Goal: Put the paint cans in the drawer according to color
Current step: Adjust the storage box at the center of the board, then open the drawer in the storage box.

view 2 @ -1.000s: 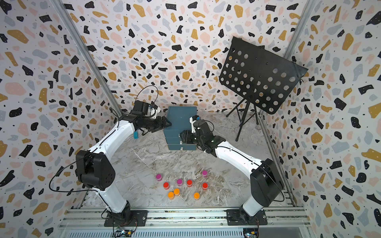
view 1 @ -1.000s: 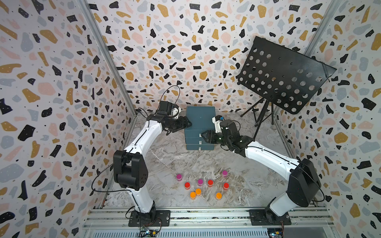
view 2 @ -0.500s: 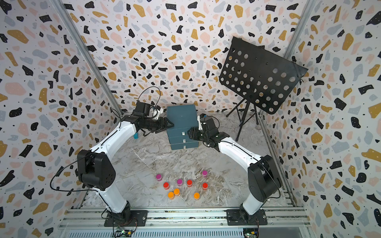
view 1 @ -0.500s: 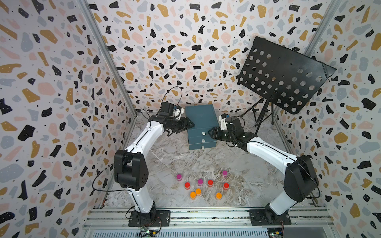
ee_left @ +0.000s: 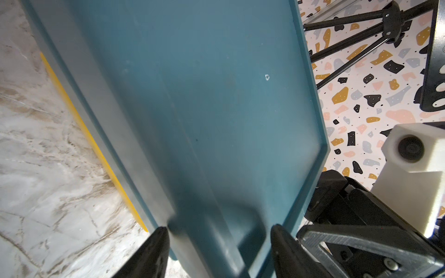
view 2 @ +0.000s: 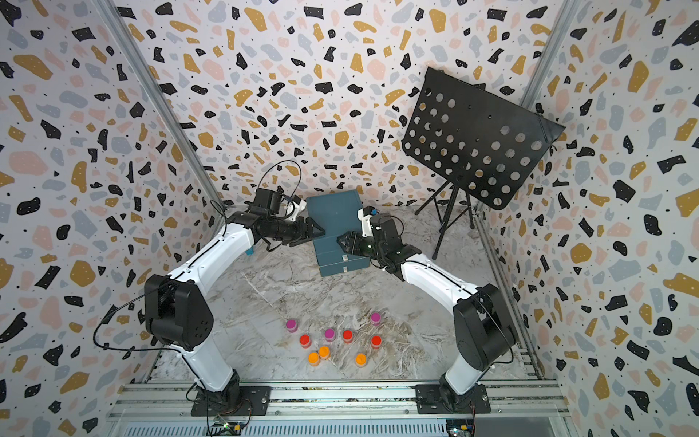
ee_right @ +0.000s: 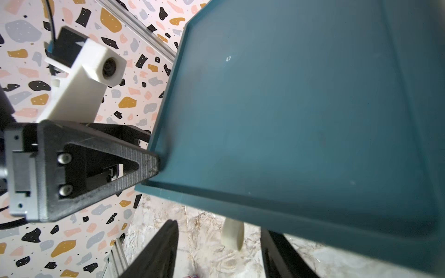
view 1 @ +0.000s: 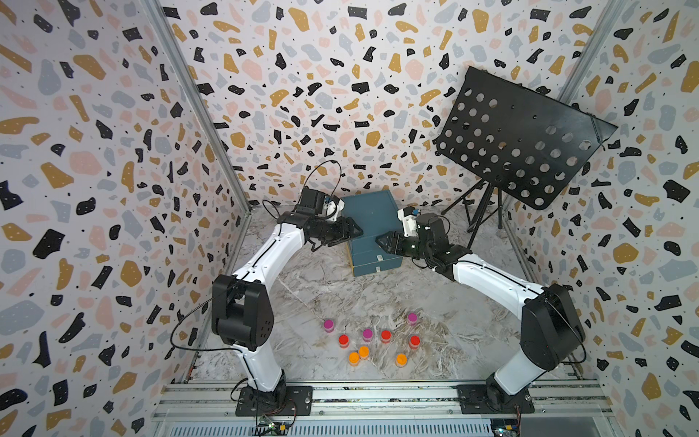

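Note:
The teal drawer (view 1: 372, 221) stands at the back of the marble floor, turned slightly. My left gripper (view 1: 353, 234) is shut on its front-left top corner, with one finger on either side of the corner in the left wrist view (ee_left: 220, 238). My right gripper (view 1: 380, 242) is open at the front face. In the right wrist view (ee_right: 220, 240) the top white pull tab (ee_right: 232, 234) hangs untouched between its fingers. All three drawers look shut. The paint cans stand loose near the front: magenta (view 1: 367, 333), red (view 1: 386, 335), orange (view 1: 401, 359).
A black perforated music stand (view 1: 522, 140) on a tripod (view 1: 488, 215) stands at the back right, close to the right arm. A small cyan block (view 2: 249, 251) lies by the left wall. Patterned walls close in three sides, and a metal rail (view 1: 378, 395) runs along the front.
The drawer box has turned slightly and shifted to the right. The right gripper has moved from the lower front up to the top tab. The left gripper has stayed on the corner.

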Tool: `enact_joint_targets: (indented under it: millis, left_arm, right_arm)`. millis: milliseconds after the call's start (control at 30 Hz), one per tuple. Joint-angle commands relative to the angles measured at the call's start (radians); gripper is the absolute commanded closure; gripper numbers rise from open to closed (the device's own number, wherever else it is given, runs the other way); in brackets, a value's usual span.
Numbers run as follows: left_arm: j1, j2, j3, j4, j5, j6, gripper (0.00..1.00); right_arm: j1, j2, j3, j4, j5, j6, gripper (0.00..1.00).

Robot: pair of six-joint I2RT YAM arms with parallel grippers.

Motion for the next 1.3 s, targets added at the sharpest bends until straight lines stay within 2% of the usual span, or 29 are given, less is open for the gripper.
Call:
enact_joint_targets:
  millis: [0, 333, 700, 833, 1033, 1267]
  left_arm:
    - [-0.007, 0.002, -0.009, 0.019, 0.024, 0.015, 0.29]
    - [-0.005, -0.004, -0.013, 0.020, 0.022, 0.015, 0.28]
    - [-0.006, -0.005, -0.014, 0.018, 0.018, 0.017, 0.27]
    - [-0.006, -0.002, -0.014, 0.018, 0.018, 0.017, 0.27]
    - [-0.006, -0.002, -0.014, 0.020, 0.019, 0.015, 0.27]
    - [-0.006, -0.004, -0.015, 0.020, 0.018, 0.013, 0.27]
  right_arm:
    - [0.010, 0.010, 0.007, 0.067, -0.021, 0.031, 0.42]
    - [0.015, 0.020, 0.001, 0.041, 0.024, 0.028, 0.49]
    - [0.019, 0.010, 0.002, 0.020, 0.047, 0.018, 0.80]
    - [0.021, 0.004, 0.003, 0.012, 0.045, 0.013, 0.83]
    - [0.023, -0.011, 0.005, -0.020, 0.053, -0.004, 0.99]
    - [0.034, -0.037, 0.009, -0.071, 0.060, -0.030, 1.00]
